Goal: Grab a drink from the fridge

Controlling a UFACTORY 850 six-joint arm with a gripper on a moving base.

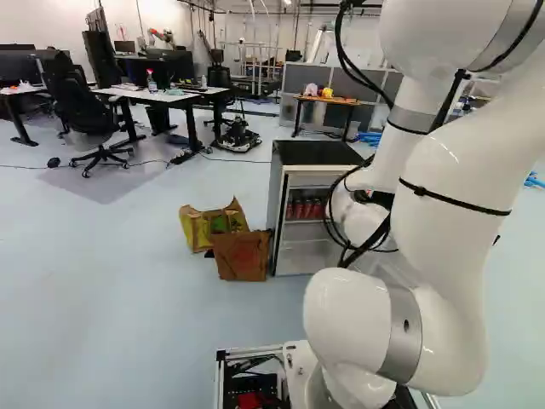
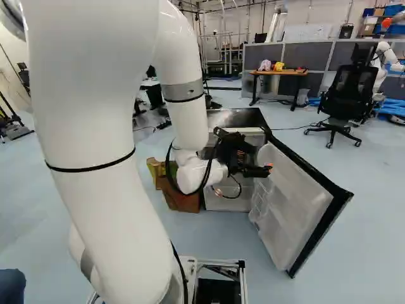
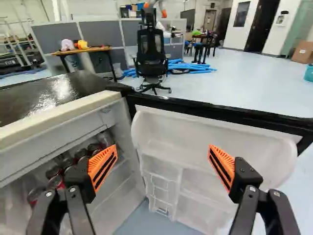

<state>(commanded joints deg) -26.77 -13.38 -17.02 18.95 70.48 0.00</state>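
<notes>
Wrist view had the gripper (image 2: pixel 256 162) with jaws released, spread wide, orange pads (image 3: pixel 103 167) facing each other across a broad gap. Through that gap showed the white inner liner of the opened fridge door (image 3: pixel 195 171), with moulded bins. Red drink cans (image 3: pixel 55 182), the task's thing, stood in a cluster inside the mini fridge (image 1: pixel 274 213), past one finger; left base view put them on a wire-fronted shelf (image 1: pixel 304 221) in the upper half. Glossy black fridge top (image 3: pixel 54 93) caught a bright reflection. Door swung out to the right of the fridge body in right base view, black-edged.

Surface under it all: pale blue, smooth floor (image 1: pixel 128 298), slightly shiny. Brown paper bag (image 1: pixel 242 256) stood on it just beside the fridge, yellow-green bag (image 1: pixel 204 228) right behind.

Room, farther out: wooden-topped table (image 2: pixel 278 72) with a pinkish plush toy (image 2: pixel 264 65) and a yellow one, grey partition panels (image 2: pixel 310 56) behind. Black office chair (image 2: pixel 349 95) near blue tubes (image 2: pixel 389 109) on the floor; another robot (image 2: pixel 385 60) beyond. Left base view also had white desks (image 1: pixel 149 95) with monitors, plus a second black chair (image 1: pixel 81 106).
</notes>
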